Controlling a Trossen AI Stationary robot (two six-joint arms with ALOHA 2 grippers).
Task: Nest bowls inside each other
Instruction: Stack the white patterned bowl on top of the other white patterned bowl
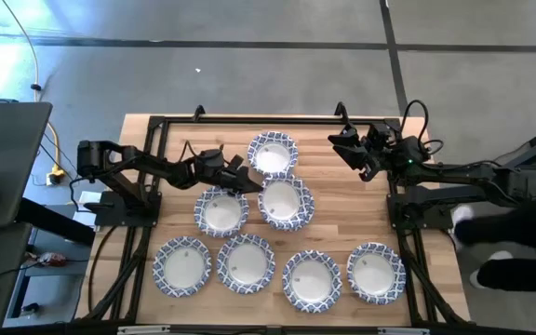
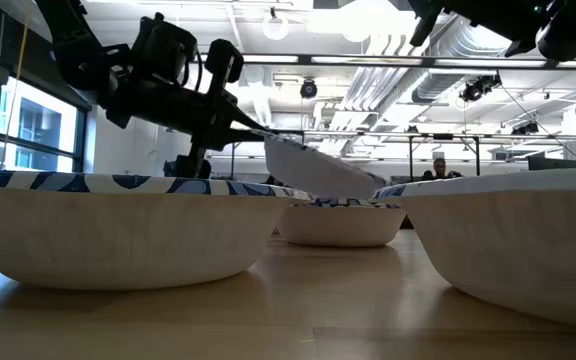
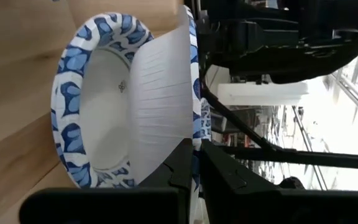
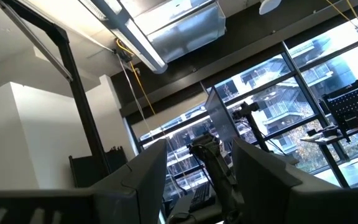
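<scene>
Several white bowls with blue patterned rims sit upright on their bases on the wooden table (image 1: 342,223). My left gripper (image 1: 252,183) is at the table's middle, shut on one bowl (image 2: 318,170), which it holds tilted over another bowl (image 3: 64,93). In the high view the two show as one bowl (image 1: 287,203). My right gripper (image 1: 366,154) waits raised at the far right; it is open with nothing between its fingers and points upward. My left gripper pinches the tilted bowl's rim (image 3: 191,140) between its two fingers, one inside the bowl and one outside. The fingers come nearly level from the table's left. The bowl slants down from the fingers toward the bowl below (image 2: 338,225); whether the two touch I cannot tell.
Bowls stand close by at the far middle (image 1: 273,154) and just left of the pair (image 1: 221,212). A row of several bowls runs along the near edge (image 1: 246,262). Bare wood shows at the table's right (image 1: 361,205). A dark frame (image 1: 249,119) borders the far edge.
</scene>
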